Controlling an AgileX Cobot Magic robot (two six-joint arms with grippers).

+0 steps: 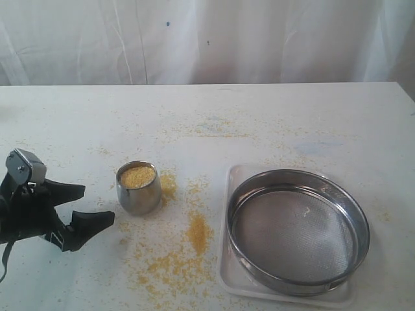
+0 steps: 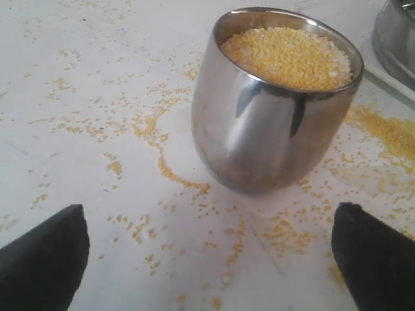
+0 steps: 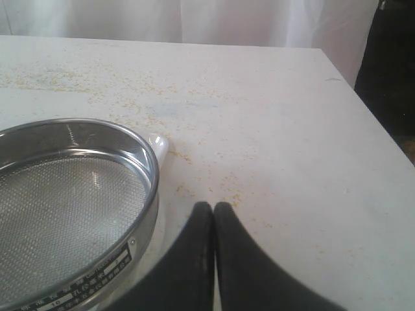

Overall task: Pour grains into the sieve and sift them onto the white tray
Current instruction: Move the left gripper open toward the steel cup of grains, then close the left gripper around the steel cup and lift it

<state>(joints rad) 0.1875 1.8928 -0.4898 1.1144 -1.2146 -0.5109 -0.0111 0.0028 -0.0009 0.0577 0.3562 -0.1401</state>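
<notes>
While the left gripper [image 1: 98, 203] gaped near the brimful cup [image 1: 139, 188] and the right gripper [image 3: 214, 214] sat clenched empty, an off-centre grasp could have tipped the grains [image 1: 137, 176] out short of the sieve [image 1: 295, 173] on the white tray [image 1: 230, 272].

The room is bright, with soft, even light. The white curtain [image 1: 207, 39] at the back glows, and its folds are nearly washed out. The pale desk [image 1: 272, 116] looks milky in the exterior view, which is soft and grainy. Shadows are faint. A small grey one sits under the cup [image 2: 272, 129]. The cup's shiny side shows dark streaks and a white shine. The sieve [image 3: 153, 170] has bright glints on its rim. The black tips of the left hand [image 2: 207, 223] look fuzzy. The right hand [image 3: 214, 217] is so dark that no detail shows.
</notes>
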